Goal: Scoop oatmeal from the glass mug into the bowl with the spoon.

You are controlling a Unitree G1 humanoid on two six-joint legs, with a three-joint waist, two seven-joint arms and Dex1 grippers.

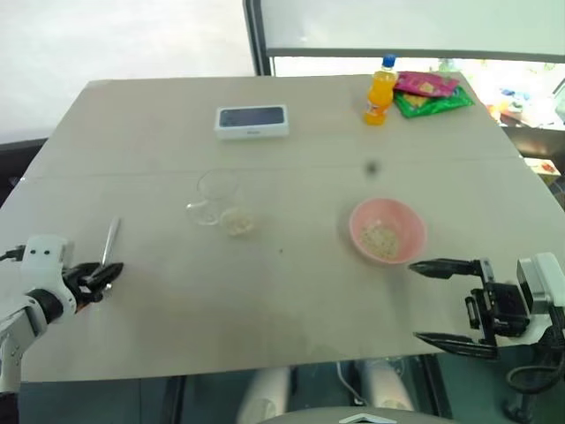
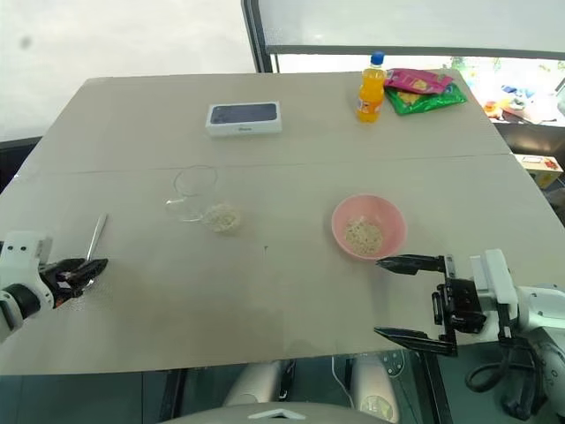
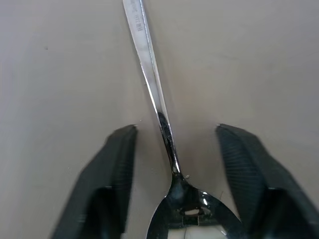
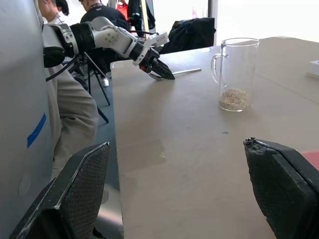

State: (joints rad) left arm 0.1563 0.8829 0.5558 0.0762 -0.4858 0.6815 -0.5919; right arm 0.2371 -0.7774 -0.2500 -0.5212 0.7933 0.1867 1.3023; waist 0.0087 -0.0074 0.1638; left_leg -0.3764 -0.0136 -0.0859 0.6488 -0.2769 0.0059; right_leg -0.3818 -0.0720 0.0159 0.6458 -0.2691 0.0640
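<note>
The spoon [image 3: 152, 94] lies flat on the beige counter [image 1: 291, 300] near its left edge, handle pointing away from the robot. The left end effector [image 1: 104, 276] straddles the spoon's bowl end, its two fingers [image 3: 104, 184] standing clear on either side of the neck, so nothing is grasped. The right end effector [image 1: 439, 300] hangs spread wide and empty just beside the pink bowl [image 1: 388, 230], which holds some oatmeal [image 1: 380, 238]. The glass mug [image 4: 235, 74] stands upright near the counter's middle with oat flakes at its bottom.
</note>
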